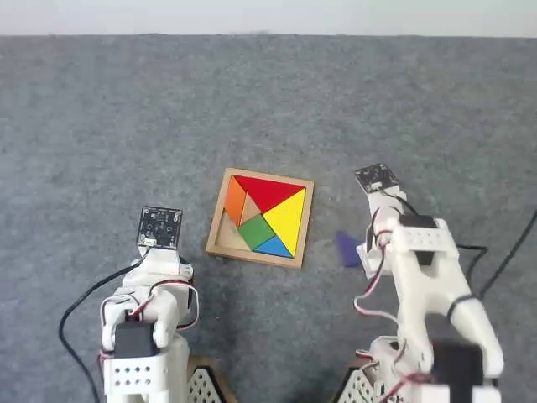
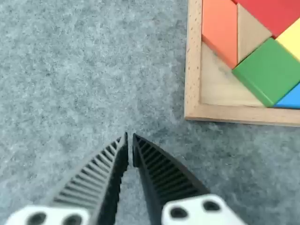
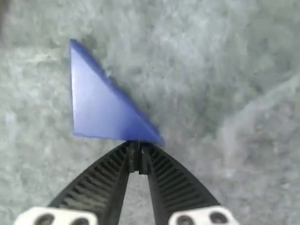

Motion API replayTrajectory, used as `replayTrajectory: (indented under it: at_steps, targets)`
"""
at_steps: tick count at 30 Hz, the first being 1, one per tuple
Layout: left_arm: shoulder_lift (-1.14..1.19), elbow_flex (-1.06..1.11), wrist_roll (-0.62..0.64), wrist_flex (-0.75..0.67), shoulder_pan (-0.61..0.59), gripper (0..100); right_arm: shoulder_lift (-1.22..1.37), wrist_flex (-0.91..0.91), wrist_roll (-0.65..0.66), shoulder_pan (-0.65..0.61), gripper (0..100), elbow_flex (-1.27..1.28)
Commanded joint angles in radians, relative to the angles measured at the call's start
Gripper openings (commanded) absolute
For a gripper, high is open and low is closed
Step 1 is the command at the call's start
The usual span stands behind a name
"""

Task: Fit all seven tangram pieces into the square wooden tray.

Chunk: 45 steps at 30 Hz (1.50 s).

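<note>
Right wrist view, hand: the right hand [image 3: 136, 152] has its jaws pressed together with nothing between them, and the tips touch one corner of the violet-blue wooden triangle [image 3: 101, 108].
Piece's lie: it rests flat on the grey felt table [image 1: 101, 126], just ahead of the tips. Its long edge slants away from that corner.
Left hand: the left hand [image 2: 130, 139] is closed to a slit and holds nothing, low over bare table near the tray's corner.
Tray: the square light-wood tray [image 1: 220, 243] holds six pieces. A bare triangular gap [image 2: 225, 82] sits in the corner nearest the left hand.
Nearer arm: the right one, beside the piece.
Direction: the gap lies across the tray from the triangle, so the piece likely has to cross it.
</note>
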Motion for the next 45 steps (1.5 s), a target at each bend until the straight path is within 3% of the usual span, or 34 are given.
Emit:
replayTrajectory:
  at_steps: [1, 17, 27, 35, 41, 45]
  targets:
    - [-0.017, -0.01, -0.002, 0.003, 0.006, 2, 0.067, -0.013, 0.017, 0.015, 0.8, -0.117]
    - [-0.017, -0.01, -0.002, 0.003, 0.006, 2, 0.305, -0.007, 0.014, 0.073, 0.8, -0.45]
    - [-0.017, -0.01, -0.002, 0.003, 0.006, 2, 0.343, 0.182, -0.043, -0.074, 0.8, -0.652]
    - [-0.017, -0.01, -0.002, 0.003, 0.006, 2, 0.219, 0.05, -0.098, -0.271, 0.8, -0.459]
    - [-0.017, -0.01, -0.002, 0.003, 0.006, 2, 0.377, 0.033, -0.235, -0.252, 0.8, -0.537]
    - [-0.017, -0.01, -0.002, 0.003, 0.006, 2, 0.415, 0.033, -0.253, -0.24, 0.8, -0.563]
